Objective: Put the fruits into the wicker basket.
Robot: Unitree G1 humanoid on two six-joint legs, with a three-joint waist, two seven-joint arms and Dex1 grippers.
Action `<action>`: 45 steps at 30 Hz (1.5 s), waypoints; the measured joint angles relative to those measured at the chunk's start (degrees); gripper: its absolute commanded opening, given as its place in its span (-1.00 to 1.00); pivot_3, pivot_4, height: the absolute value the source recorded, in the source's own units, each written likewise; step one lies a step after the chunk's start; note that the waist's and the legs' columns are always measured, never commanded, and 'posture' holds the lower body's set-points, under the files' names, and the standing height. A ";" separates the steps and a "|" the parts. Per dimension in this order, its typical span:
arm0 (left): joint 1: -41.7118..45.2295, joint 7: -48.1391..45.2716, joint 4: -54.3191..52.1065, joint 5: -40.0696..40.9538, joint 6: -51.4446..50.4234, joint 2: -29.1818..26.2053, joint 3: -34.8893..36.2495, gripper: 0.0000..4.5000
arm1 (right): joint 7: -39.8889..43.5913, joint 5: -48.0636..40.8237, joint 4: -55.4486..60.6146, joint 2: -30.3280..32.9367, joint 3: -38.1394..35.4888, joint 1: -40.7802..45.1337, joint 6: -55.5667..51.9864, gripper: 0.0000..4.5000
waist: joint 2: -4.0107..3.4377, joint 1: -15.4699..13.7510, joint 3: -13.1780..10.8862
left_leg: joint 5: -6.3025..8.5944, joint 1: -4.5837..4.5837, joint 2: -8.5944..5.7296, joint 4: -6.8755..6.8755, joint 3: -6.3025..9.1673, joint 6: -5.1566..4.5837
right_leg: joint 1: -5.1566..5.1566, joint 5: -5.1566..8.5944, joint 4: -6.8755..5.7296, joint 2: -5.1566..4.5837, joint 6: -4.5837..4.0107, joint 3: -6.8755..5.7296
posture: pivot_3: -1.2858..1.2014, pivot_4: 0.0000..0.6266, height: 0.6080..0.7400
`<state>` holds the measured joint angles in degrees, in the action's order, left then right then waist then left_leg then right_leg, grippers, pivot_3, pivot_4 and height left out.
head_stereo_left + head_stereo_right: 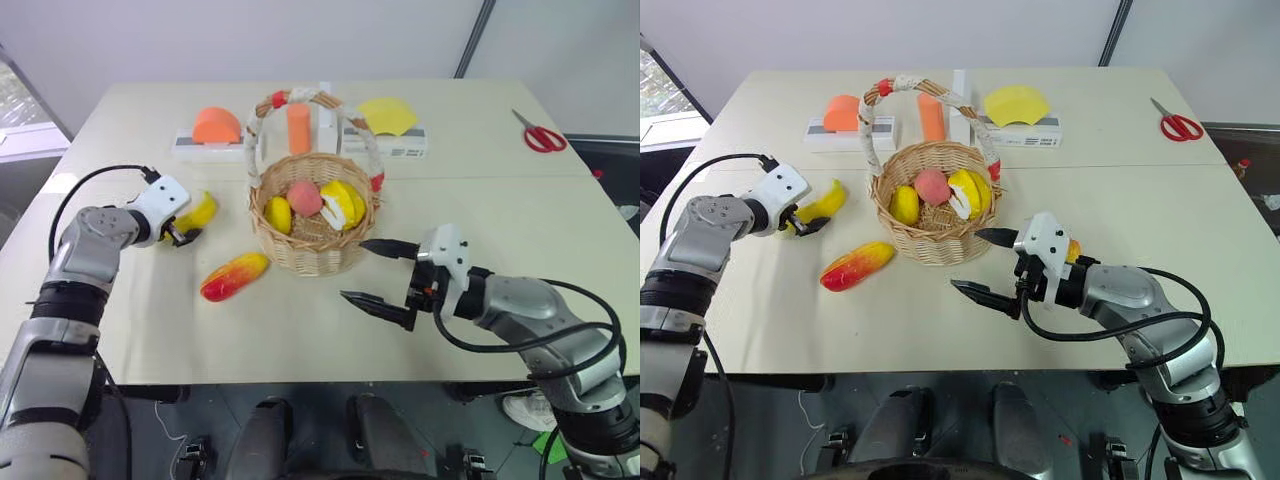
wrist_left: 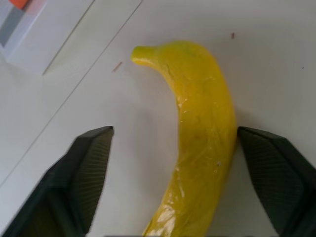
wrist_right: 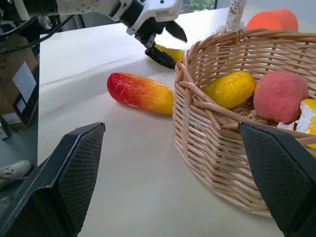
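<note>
A: Banana point(image 2: 200, 143) — where is it?
B: Lying on the surface point(image 1: 300, 340), between the parted fingers of the left claw point(image 1: 183, 233), one finger point(image 2: 276, 173) touching it.
A: And the right claw point(image 1: 378, 273)?
B: Wide, holding nothing, just beside the wicker basket point(image 1: 300, 255) — the red-and-yellow mango point(image 1: 234, 276) lies near the basket.

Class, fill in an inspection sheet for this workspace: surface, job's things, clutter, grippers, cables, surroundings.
Surface: pale table.
Job's things: wicker basket holding several fruits; banana and mango on the table left of it.
Clutter: red scissors at the far right; white blocks behind the basket.
Grippers: left gripper open astride the banana; right gripper open, empty.
Cables: black cable along each arm.
Surroundings: white wall behind.
</note>
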<state>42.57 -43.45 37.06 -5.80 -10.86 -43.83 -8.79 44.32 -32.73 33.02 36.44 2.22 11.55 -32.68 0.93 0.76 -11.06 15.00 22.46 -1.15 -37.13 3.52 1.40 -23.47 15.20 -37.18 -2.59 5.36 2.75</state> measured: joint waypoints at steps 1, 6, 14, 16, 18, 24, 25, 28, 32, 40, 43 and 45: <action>0.08 -0.38 0.52 0.05 0.37 0.24 0.01 0.19 | 0.01 0.07 0.00 -0.02 0.08 0.00 0.18 1.00 | 0.00 0.01 0.00 | 0.00 -0.01 0.00 -0.01 0.00 0.00 | 0.01 0.00 -0.02 0.00 0.00 0.00 | 0.03 -0.52 1.00; 0.30 -2.16 2.13 0.18 1.24 0.63 0.54 -0.77 | -0.01 1.01 -0.04 -0.42 0.78 0.00 1.02 1.00 | 0.00 0.25 0.00 | 0.00 -0.01 0.03 -0.02 0.01 0.00 | 0.00 0.00 -0.05 0.02 0.00 0.00 | 0.03 -0.52 1.00; -7.77 -3.12 -11.02 10.46 -8.00 -0.16 12.62 -0.77 | 0.37 2.27 -1.25 -0.31 0.79 0.57 2.46 1.00 | 0.06 0.37 -0.03 | 0.00 0.10 0.11 -0.01 0.05 0.00 | -0.14 0.00 -0.06 -0.07 0.00 0.03 | 0.03 -0.52 1.00; -13.60 -6.50 -23.79 18.48 -14.01 -1.70 19.27 -0.77 | 0.88 2.66 -2.23 -0.29 0.78 1.25 3.17 1.00 | 0.10 0.45 -0.05 | 0.00 0.14 0.12 0.00 0.04 0.01 | -0.18 0.00 -0.04 -0.11 -0.01 0.05 | 0.03 -0.52 1.00; -18.37 -9.83 -35.96 26.94 -19.46 -3.28 24.60 -0.77 | 1.41 3.13 -3.70 -0.31 0.96 2.36 3.51 1.00 | 0.14 0.34 -0.09 | 0.01 0.18 0.12 0.01 0.04 0.01 | -0.18 0.00 0.01 -0.17 -0.01 0.07 | 0.03 -0.52 1.00; -17.73 -12.31 -62.07 44.81 -31.19 -2.86 23.92 -0.77 | 3.48 4.51 -7.92 -0.13 1.05 5.71 5.70 1.00 | 0.15 -0.23 -0.08 | 0.01 -0.03 0.02 -0.04 0.08 0.02 | 0.14 0.00 0.07 -0.27 -0.02 0.03 | 0.03 -0.52 1.00; -15.61 -11.09 -63.57 45.11 -31.65 -1.62 21.02 -0.77 | 3.80 4.59 -8.48 -0.22 1.20 6.15 5.78 1.00 | 0.16 -0.17 -0.08 | 0.00 -0.04 0.02 -0.04 0.07 0.02 | 0.14 -0.01 0.07 -0.19 -0.01 -0.01 | 0.03 -0.52 1.00; -10.07 -8.43 -63.73 42.29 -31.88 1.11 12.89 -0.77 | 3.78 5.00 -9.36 -0.66 1.50 7.04 6.02 1.00 | 0.16 0.20 -0.08 | 0.00 -0.04 0.04 -0.03 0.04 0.02 | 0.09 0.00 0.01 -0.01 -0.01 -0.01 | 0.03 -0.52 1.00; -2.03 -6.27 -57.77 34.70 -28.34 4.81 3.57 -0.77 | 2.77 5.09 -9.63 -1.95 1.54 8.00 5.99 1.00 | 0.16 0.39 -0.08 | 0.00 -0.04 0.00 -0.03 -0.03 0.01 | 0.03 0.00 -0.02 0.09 -0.01 0.01 | 0.03 -0.52 1.00; 1.45 -6.06 -44.60 24.02 -21.70 8.98 -3.93 0.34 | -0.38 5.13 -7.05 -1.85 0.86 5.67 5.31 1.00 | 0.15 0.25 -0.08 | 0.00 -0.01 0.04 -0.02 0.00 0.01 | 0.01 0.00 -0.02 0.08 -0.01 0.02 | 0.03 -0.52 1.00; 1.45 -6.10 -44.01 23.43 -20.38 9.48 -3.46 0.97 | -1.21 5.07 -5.90 -1.85 0.85 5.09 4.79 1.00 | 0.15 0.23 -0.08 | 0.00 -0.01 0.05 -0.02 0.00 0.01 | 0.01 0.00 -0.02 0.06 -0.01 0.02 | 0.03 -0.52 1.00; 1.44 -6.12 -44.19 25.06 -20.11 10.50 -1.08 0.97 | -1.41 4.98 -5.61 -1.84 0.81 5.00 4.53 1.00 | 0.16 0.20 -0.08 | 0.00 0.00 0.06 -0.03 0.00 0.01 | 0.01 0.00 -0.02 0.05 0.00 0.02 | 0.03 -0.52 1.00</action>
<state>44.01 -49.57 -7.13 19.26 -30.97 -33.33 -9.86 42.91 -27.75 27.42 34.60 3.02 16.55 -28.15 1.09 0.96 -11.14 14.99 22.46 -1.09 -37.15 3.52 1.40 -23.46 15.21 -37.19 -2.55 5.36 2.77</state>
